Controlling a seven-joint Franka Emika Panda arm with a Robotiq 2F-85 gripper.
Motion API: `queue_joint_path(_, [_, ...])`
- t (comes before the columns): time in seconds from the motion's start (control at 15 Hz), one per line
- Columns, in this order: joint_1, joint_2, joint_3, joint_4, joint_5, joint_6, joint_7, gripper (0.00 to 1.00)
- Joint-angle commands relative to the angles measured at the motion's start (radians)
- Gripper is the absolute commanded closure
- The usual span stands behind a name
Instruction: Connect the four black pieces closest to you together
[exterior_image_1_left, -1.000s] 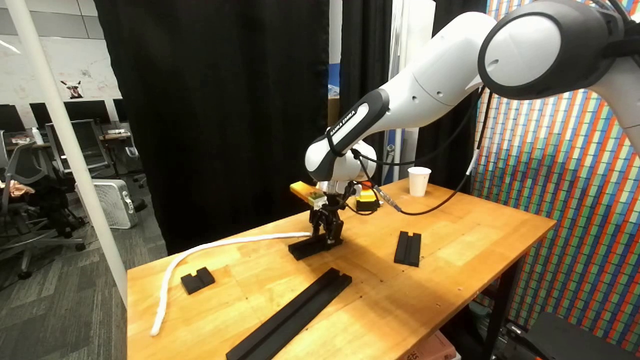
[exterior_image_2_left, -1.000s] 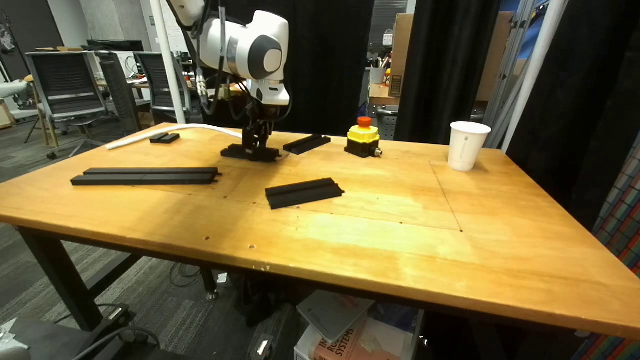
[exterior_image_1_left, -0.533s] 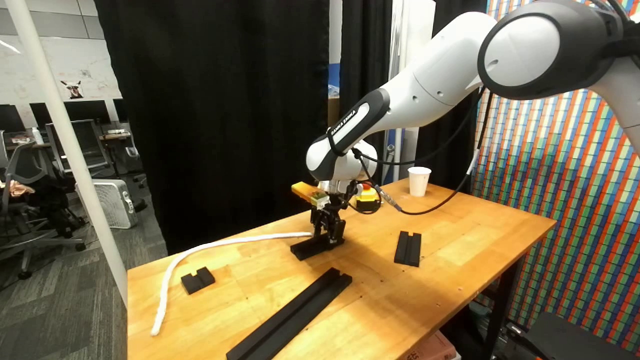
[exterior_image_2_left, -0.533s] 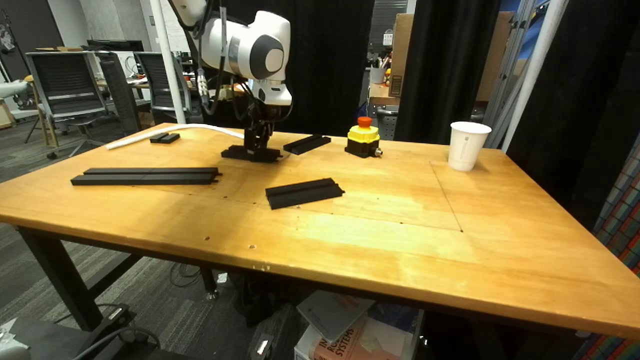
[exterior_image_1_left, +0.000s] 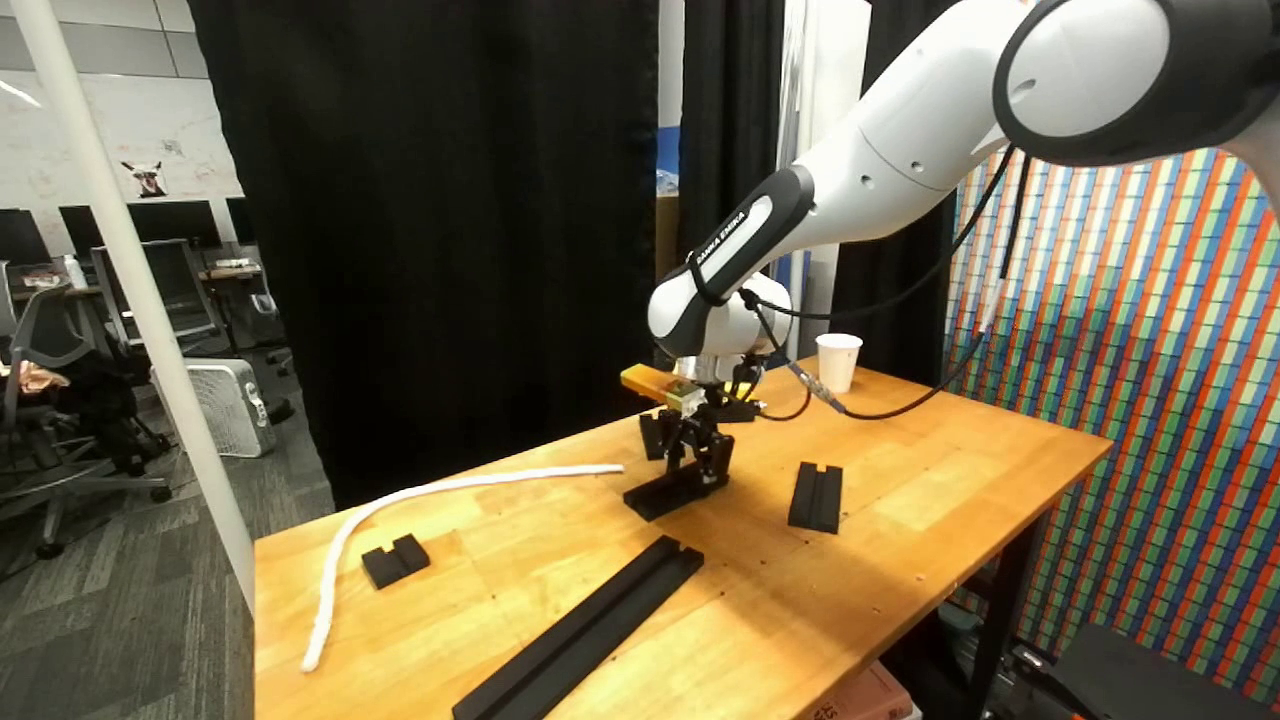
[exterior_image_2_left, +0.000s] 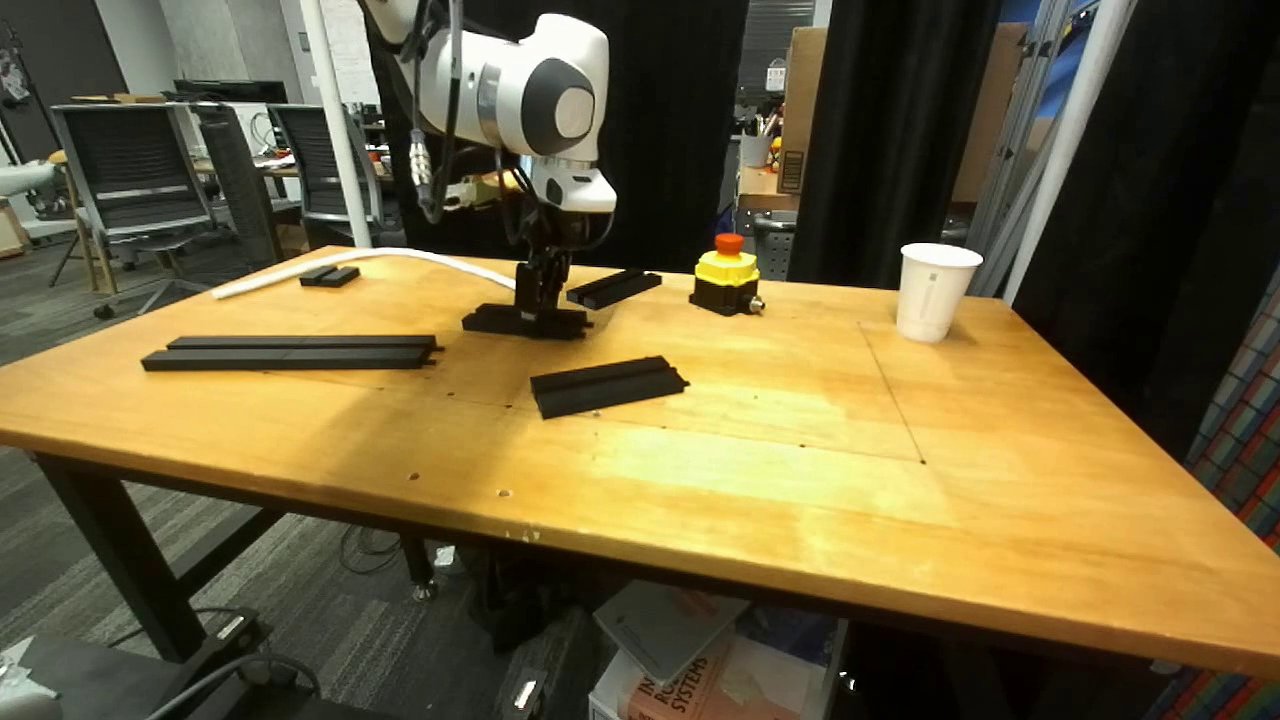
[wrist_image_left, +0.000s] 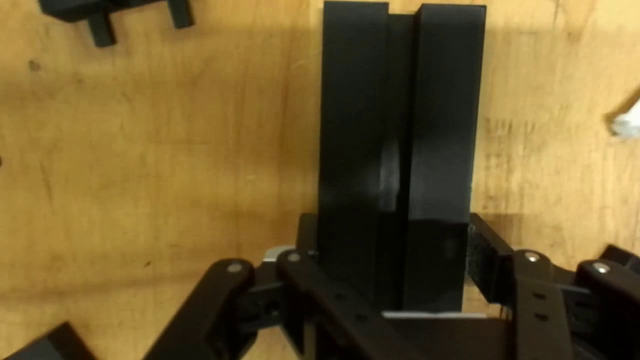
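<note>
- held black bar (wrist_image_left: 400, 150): clamped in the gripper (wrist_image_left: 392, 245), one jaw against each long side, spread only to the bar's width. groove up, bar about level. can't tell if its underside touches the table (exterior_image_2_left: 760, 500).
- vs half a second ago: bar and gripper shifted together, rightward in both exterior views. heading about the same, grip still on.
- long black bar (exterior_image_1_left: 585, 630): hasn't moved. its pegged end sits near the held black bar, bare wood between; two pegs show top left in the wrist view.
- shorter black bar (exterior_image_2_left: 608, 386): same spot, lying at an angle, apart from the rest.
- far black block (exterior_image_1_left: 652, 437): same spot too, but now shows beside the gripper in an exterior view; was hidden behind it.
- white strip (exterior_image_1_left: 321, 628): not moved; its tip now clears the gripper in an exterior view.
- small notched block (exterior_image_1_left: 395, 561), yellow button box (exterior_image_2_left: 727, 272), white cup (exterior_image_2_left: 935, 295): unchanged.
- arm (exterior_image_1_left: 880, 150): reaches in from the upper right in an exterior view, forearm sloping down to the wrist. wrist sits over the held black bar, gripper pointing down at the table. arm went right along with the bar.
</note>
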Motion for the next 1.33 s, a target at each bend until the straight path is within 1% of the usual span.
queue_joint_path(0.0, [-0.017,-0.122,-0.012,-0.155,-0.010,0.026,-0.058,0.54])
queue_joint_path(0.33, [-0.035,-0.200,-0.022,-0.269,-0.010,0.033,-0.118,0.54])
queue_joint_path(0.6, [-0.047,-0.247,-0.007,-0.323,0.021,0.031,-0.188,0.54])
queue_joint_path(0.8, [-0.048,-0.264,0.001,-0.347,0.049,0.039,-0.218,0.54])
queue_joint_path(1.27, [-0.033,-0.248,0.018,-0.358,0.067,0.112,-0.201,0.54])
